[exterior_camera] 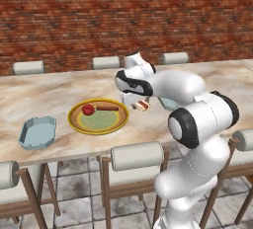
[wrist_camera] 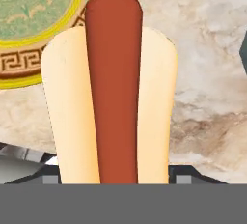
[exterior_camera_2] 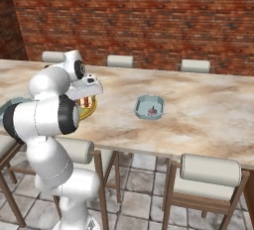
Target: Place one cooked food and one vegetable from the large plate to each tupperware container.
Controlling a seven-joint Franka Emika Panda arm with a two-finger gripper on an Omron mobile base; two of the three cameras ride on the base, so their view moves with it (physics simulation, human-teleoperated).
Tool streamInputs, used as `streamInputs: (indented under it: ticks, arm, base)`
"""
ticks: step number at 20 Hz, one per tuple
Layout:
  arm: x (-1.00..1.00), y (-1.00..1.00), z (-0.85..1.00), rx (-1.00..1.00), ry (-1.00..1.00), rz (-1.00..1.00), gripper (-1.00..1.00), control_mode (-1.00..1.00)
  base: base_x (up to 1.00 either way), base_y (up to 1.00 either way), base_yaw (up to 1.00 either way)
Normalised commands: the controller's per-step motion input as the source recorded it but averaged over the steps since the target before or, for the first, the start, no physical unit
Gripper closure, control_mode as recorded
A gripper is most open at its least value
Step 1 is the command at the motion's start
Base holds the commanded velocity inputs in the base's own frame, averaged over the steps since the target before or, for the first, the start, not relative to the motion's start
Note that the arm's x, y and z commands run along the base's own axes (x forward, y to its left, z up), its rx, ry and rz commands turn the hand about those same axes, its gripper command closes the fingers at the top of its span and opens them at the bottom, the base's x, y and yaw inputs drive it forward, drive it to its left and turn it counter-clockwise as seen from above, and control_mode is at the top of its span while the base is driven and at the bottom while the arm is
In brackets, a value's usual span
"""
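Red brick wall (exterior_camera: pixel 74 16), marble table (exterior_camera_2: pixel 208 105), cushioned wooden chairs (exterior_camera: pixel 136 161), grey tiled floor (exterior_camera_2: pixel 136 199).

The white arm with dark joints is rising from the base, bending at the elbow and reaching forward and down. Its two-finger pincer (exterior_camera: pixel 140 105) is pointing downward, jaws standing wide and clamping a hot dog.

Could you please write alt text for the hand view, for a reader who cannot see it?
A hot dog, a red-brown sausage in a pale bun, runs up the middle of the frame, held in the gripper. Behind it lie the marbled table and, upper left, the yellow-rimmed large plate.
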Motion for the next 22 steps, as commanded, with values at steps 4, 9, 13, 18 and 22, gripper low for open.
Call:
streamInputs:
  ticks: [4,9,13,18,22]
  arm:
    - [0.13,-1.00,0.43,0.00,0.09,-0.49,1.00,-1.00]
    - [0.09,-1.00,0.18,0.01,0.11,-0.54,1.00,-1.00]
    - [0.01,-0.98,0.00,0.20,0.03,-0.43,1.00,-1.00]
    - [0.14,-0.68,0.00,0.30,-0.01,-0.03,1.00,-1.00]
    - [0.49,-0.27,-0.09,0.06,-0.01,0.08,1.00,-1.00]
  base:
    - [0.00,0.00,0.00]
    - [0.00,0.00,0.00]
    - [0.00,0.00,0.00]
    - [0.00,0.00,0.00]
    - [0.00,0.00,0.00]
